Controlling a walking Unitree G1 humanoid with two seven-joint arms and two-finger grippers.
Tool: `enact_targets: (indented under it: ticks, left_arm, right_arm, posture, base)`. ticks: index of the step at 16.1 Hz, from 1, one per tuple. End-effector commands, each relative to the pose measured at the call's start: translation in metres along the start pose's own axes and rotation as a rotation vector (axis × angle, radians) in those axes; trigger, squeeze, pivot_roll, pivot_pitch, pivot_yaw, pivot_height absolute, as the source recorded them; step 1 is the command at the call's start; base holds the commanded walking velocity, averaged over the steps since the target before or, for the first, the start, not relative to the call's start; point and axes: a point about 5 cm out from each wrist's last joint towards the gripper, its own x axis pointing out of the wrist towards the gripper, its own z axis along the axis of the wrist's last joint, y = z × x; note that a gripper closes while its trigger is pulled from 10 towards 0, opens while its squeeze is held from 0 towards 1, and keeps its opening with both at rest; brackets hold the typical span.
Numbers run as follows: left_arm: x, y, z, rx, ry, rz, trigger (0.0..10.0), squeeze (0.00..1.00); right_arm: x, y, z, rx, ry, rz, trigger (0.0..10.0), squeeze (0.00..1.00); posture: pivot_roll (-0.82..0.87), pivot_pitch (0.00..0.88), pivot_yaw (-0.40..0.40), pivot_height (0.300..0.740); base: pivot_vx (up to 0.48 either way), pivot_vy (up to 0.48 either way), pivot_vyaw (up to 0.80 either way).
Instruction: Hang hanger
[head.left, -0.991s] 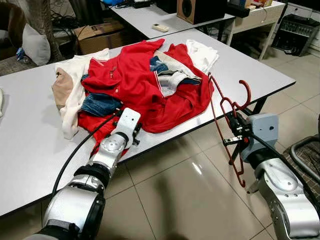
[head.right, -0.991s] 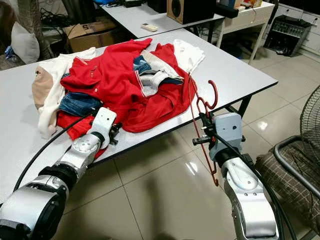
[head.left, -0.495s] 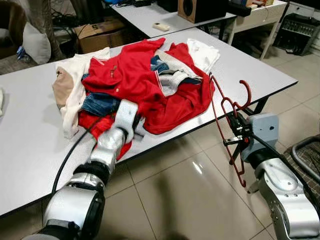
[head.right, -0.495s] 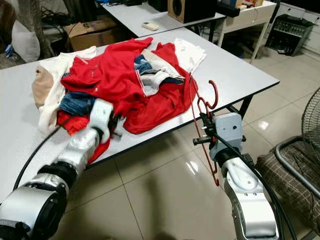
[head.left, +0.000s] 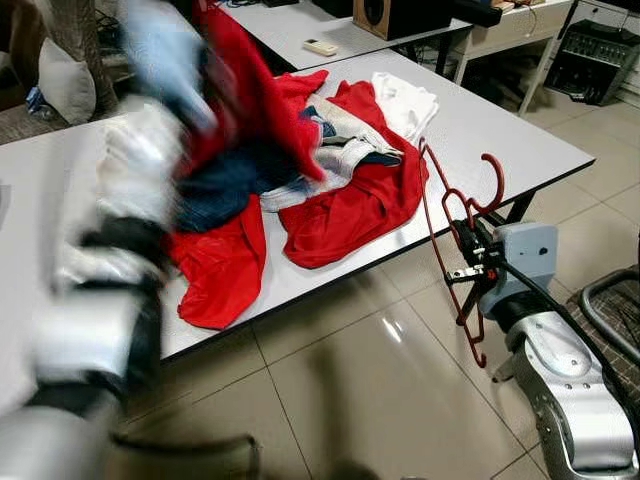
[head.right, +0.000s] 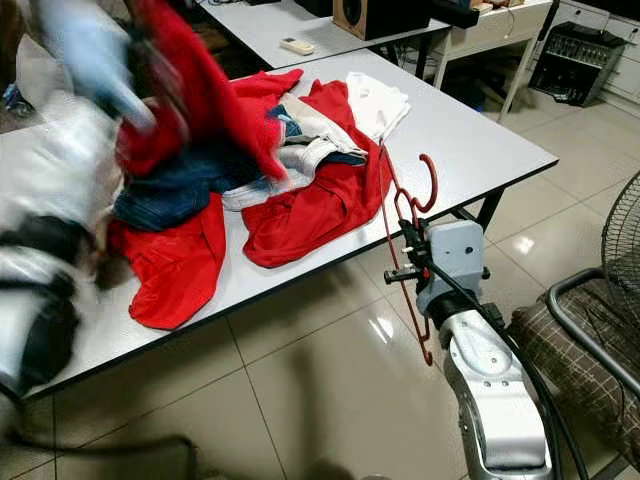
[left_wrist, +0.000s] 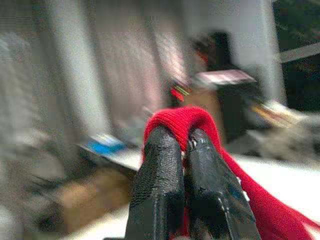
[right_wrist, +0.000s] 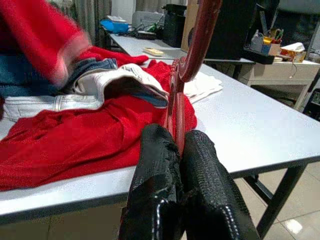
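Since a second earlier, my left arm had swung up from the bench (head.left: 520, 130), hauling a red garment (head.left: 255, 90) out of the pile; it showed as a blur. My left pincer (left_wrist: 186, 150) was clamped on a fold of that red cloth, fingers pressed together with the fabric humped over their tips. My right pincer (right_wrist: 179, 150) was closed on the red hanger (head.left: 462, 215), gripping its wire body just below the hook. That hanger stood off the bench's near edge, its long axis running steeply up and down through my right pincer, hook above and lower bar hanging below toward the floor. As I judged it, the lifted garment lay well away from the hanger, across the pile of clothes (head.left: 340, 190), so the two arms would need to close that gap before threading garment and hanger together.
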Motion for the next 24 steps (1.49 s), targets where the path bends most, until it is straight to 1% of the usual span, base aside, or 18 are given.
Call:
enact_targets:
  ticks: [1, 2, 4, 6, 8, 10, 11, 12, 13, 14, 15, 16, 17, 18, 19, 21, 23, 24]
  left_arm:
    - [0.007, 0.013, 0.028, 0.033, -0.107, 0.05, 0.0, 0.0]
    - [0.009, 0.016, 0.035, 0.034, -0.128, 0.054, 0.0, 0.0]
    - [0.018, 0.032, 0.08, 0.094, -0.243, 0.063, 0.0, 0.0]
    - [0.023, 0.04, 0.104, 0.163, -0.295, 0.066, 0.0, 0.0]
    - [0.028, 0.039, 0.123, 0.192, -0.335, 0.054, 0.0, 0.0]
    - [0.034, 0.027, 0.13, 0.171, -0.345, 0.001, 0.0, 0.0]
    - [0.04, 0.001, 0.125, 0.146, -0.32, -0.115, 0.0, 0.0]
    - [0.044, -0.041, 0.104, 0.129, -0.252, -0.275, 0.0, 0.0]
    - [0.044, -0.061, 0.092, 0.116, -0.213, -0.347, 0.0, 0.0]
    - [0.04, -0.094, 0.072, 0.088, -0.156, -0.446, 0.0, 0.0]
    - [0.025, -0.148, 0.035, 0.072, -0.05, -0.589, 2.0, 0.0]
    - [0.017, -0.167, 0.021, 0.073, -0.008, -0.636, 2.6, 0.0]
    - [-0.012, -0.213, -0.014, 0.035, 0.141, -0.782, 10.0, 0.0]
    - [-0.04, -0.241, -0.04, 0.013, 0.257, -0.925, 10.0, 0.0]
    - [-0.05, -0.246, -0.049, 0.013, 0.29, -0.963, 10.0, 1.0]
    - [-0.073, -0.247, -0.074, -0.045, 0.398, -1.021, 10.0, 1.0]
    - [-0.083, -0.243, -0.086, -0.07, 0.45, -1.042, 10.0, 1.0]
    - [-0.086, -0.234, -0.092, -0.122, 0.471, -1.017, 10.0, 1.0]
  right_arm:
    - [0.003, 0.0, 0.003, 0.013, -0.022, -0.011, 10.0, 0.0]
    - [0.003, 0.0, 0.003, 0.014, -0.022, -0.011, 10.0, 0.0]
    - [0.003, 0.003, 0.002, 0.02, -0.026, -0.007, 10.0, 0.0]
    - [0.004, 0.004, 0.002, 0.025, -0.031, -0.005, 10.0, 0.0]
    - [0.005, 0.004, 0.002, 0.033, -0.036, -0.009, 10.0, 0.0]
    - [0.005, 0.003, 0.002, 0.035, -0.04, -0.016, 10.0, 0.0]
    - [0.004, 0.002, 0.001, 0.036, -0.042, -0.026, 10.0, 0.0]
    - [0.003, 0.001, 0.0, 0.037, -0.042, -0.033, 10.0, 0.0]
    - [0.003, 0.001, 0.0, 0.037, -0.041, -0.035, 10.0, 0.0]
    - [0.002, 0.001, -0.001, 0.036, -0.041, -0.037, 10.0, 0.0]
    - [0.002, 0.001, -0.001, 0.035, -0.043, -0.043, 10.0, 0.0]
    - [0.002, 0.001, -0.001, 0.034, -0.045, -0.045, 10.0, 0.0]
    - [0.0, 0.0, -0.001, 0.035, -0.046, -0.059, 10.0, 0.0]
    - [-0.002, 0.0, -0.002, 0.035, -0.043, -0.068, 10.0, 0.0]
    - [-0.003, 0.0, -0.002, 0.034, -0.041, -0.071, 10.0, 0.0]
    - [-0.007, -0.002, -0.004, 0.037, -0.03, -0.087, 10.0, 0.0]
    - [-0.008, -0.001, -0.005, 0.035, -0.025, -0.086, 10.0, 0.0]
    - [-0.008, -0.001, -0.005, 0.039, -0.025, -0.086, 10.0, 0.0]
  posture:
    - [-0.21, 0.0, 0.073, 0.74]
    - [-0.21, 0.0, 0.073, 0.74]
    - [-0.2, 0.0, 0.072, 0.74]
    - [-0.19, 0.0, 0.071, 0.74]
    - [-0.19, 0.0, 0.078, 0.74]
    - [-0.19, 0.0, 0.087, 0.74]
    - [-0.2, 0.0, 0.099, 0.74]
    - [-0.2, 0.0, 0.103, 0.74]
    - [-0.2, 0.0, 0.104, 0.74]
    - [-0.21, 0.0, 0.109, 0.74]
    - [-0.22, 0.0, 0.124, 0.74]
    - [-0.22, 0.0, 0.124, 0.74]
    - [-0.24, 0.0, 0.14, 0.74]
    - [-0.25, 0.0, 0.146, 0.74]
    - [-0.25, 0.0, 0.146, 0.74]
    - [-0.25, 0.0, 0.15, 0.74]
    - [-0.25, 0.0, 0.147, 0.74]
    - [-0.24, 0.0, 0.147, 0.74]
  base:
    - [0.0, 0.0, 0.0]
    - [0.0, 0.0, 0.0]
    - [0.0, 0.0, 0.0]
    - [0.0, 0.0, 0.0]
    - [0.0, 0.0, 0.0]
    - [0.0, 0.0, 0.0]
    - [0.0, 0.0, 0.0]
    - [0.0, 0.0, 0.0]
    - [0.0, 0.0, 0.0]
    - [0.0, 0.0, 0.0]
    - [0.0, 0.0, 0.0]
    - [0.0, 0.0, 0.0]
    - [0.0, 0.0, 0.0]
    - [0.0, 0.0, 0.0]
    - [0.0, 0.0, 0.0]
    - [0.0, 0.0, 0.0]
    - [0.0, 0.0, 0.0]
    - [0.0, 0.0, 0.0]
